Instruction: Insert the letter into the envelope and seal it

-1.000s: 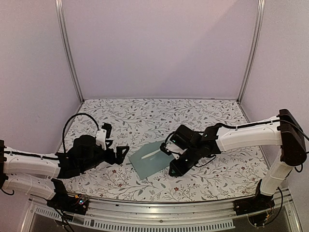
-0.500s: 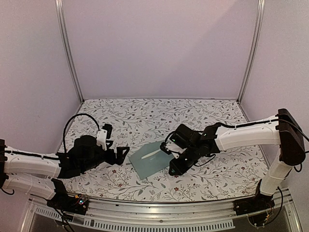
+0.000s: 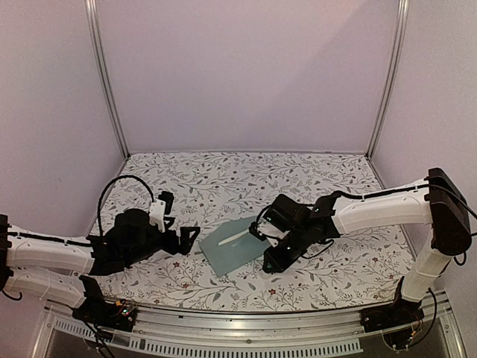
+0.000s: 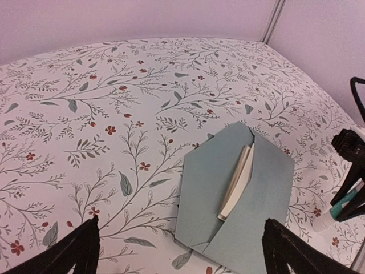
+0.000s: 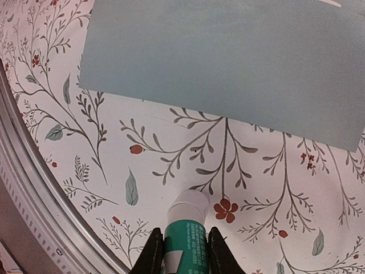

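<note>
The teal envelope (image 3: 232,251) (image 4: 228,197) (image 5: 228,63) lies flat on the floral tablecloth. A narrow cream strip of the letter (image 4: 239,180) (image 3: 231,238) shows in its opening; the rest is hidden inside. My left gripper (image 3: 185,227) (image 4: 185,251) is open, well above the table at the envelope's left end, with nothing between its fingers. My right gripper (image 3: 270,262) (image 5: 185,254) is shut on a white-and-teal glue stick (image 5: 187,225) (image 4: 336,208). It holds the white tip down over the cloth, just off the envelope's near right edge.
A metal rail (image 5: 40,194) (image 3: 246,317) runs along the table's near edge, close to the right gripper. Upright frame posts (image 3: 106,82) stand at the back corners, and lilac walls close off the sides and back.
The right gripper and its glue stick have edged slightly toward the near right. The left arm and the envelope have stayed put.
</note>
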Controlling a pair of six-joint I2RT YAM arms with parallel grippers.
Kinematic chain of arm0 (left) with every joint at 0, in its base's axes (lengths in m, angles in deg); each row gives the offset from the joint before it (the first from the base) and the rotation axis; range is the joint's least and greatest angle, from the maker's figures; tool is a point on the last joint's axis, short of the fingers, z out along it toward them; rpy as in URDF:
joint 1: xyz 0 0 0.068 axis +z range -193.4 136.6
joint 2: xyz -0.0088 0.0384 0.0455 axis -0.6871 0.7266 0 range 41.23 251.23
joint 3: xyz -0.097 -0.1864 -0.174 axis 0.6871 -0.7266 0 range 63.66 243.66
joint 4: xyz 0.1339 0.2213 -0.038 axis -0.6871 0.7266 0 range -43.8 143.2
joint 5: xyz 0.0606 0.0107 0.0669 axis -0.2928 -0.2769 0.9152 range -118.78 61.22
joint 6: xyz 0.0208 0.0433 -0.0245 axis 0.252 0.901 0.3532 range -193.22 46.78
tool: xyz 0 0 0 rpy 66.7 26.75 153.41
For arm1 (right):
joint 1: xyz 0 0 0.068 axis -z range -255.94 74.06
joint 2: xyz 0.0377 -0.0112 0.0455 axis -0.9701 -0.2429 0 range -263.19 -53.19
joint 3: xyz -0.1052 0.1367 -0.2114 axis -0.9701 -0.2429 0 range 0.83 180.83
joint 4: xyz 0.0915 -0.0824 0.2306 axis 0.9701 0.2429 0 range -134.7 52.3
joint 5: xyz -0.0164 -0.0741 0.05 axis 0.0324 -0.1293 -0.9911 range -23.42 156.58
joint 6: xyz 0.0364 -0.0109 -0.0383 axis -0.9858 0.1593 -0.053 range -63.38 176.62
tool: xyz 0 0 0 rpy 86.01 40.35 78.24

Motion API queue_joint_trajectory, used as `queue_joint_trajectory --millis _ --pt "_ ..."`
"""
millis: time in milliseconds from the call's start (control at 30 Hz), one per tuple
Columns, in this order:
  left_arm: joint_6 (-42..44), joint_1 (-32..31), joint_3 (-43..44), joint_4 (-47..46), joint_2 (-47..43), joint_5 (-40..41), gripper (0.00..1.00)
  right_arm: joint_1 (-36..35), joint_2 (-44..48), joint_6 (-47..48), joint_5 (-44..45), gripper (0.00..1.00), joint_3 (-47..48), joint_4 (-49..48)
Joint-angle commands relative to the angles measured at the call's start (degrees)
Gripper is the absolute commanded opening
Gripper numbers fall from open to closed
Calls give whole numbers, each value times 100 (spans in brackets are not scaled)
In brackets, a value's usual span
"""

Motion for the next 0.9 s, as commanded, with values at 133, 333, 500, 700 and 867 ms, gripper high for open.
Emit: queue_joint_trajectory --millis 133,333,500,700,867 --pt "80 75 52 9 58 -84 99 24 77 10 170 0 -17 53" --pt "79 75 52 14 58 -82 99 24 -5 8 240 0 51 229" --pt "87 73 61 16 54 -93 99 24 -90 11 287 0 144 378" --pt "90 73 70 36 58 -117 99 24 -269 53 301 0 363 661" --pt "98 73 76 36 69 -120 99 24 -464 107 336 0 531 891"
